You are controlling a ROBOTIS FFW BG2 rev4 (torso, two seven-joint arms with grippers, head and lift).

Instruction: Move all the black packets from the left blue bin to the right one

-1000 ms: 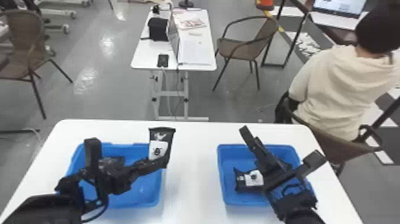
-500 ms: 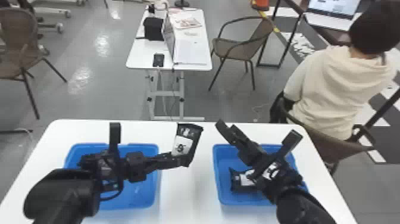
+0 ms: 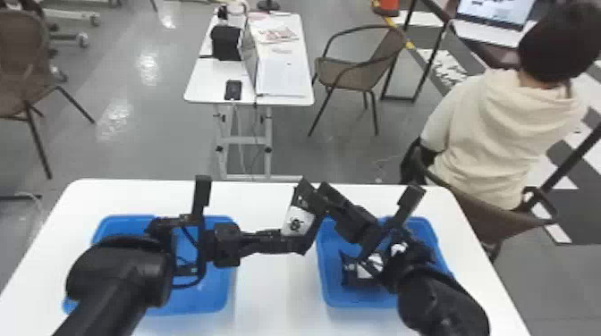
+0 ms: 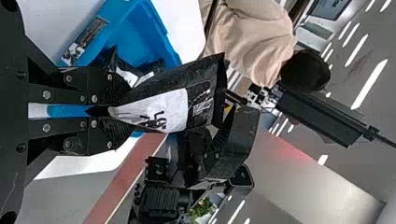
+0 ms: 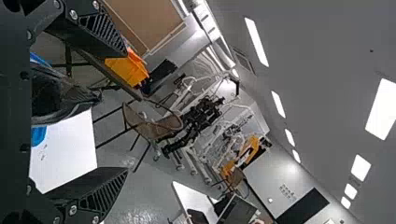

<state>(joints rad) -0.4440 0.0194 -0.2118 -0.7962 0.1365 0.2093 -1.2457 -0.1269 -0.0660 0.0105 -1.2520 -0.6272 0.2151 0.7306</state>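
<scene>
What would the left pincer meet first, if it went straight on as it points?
Likely the open right pincer, just beyond the held packet, though the depth between them is unclear.

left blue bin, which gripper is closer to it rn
Left: in the head view, the left gripper, holding a packet, is just right of the left blue bin; the right gripper is farther right, by the right blue bin.
</scene>
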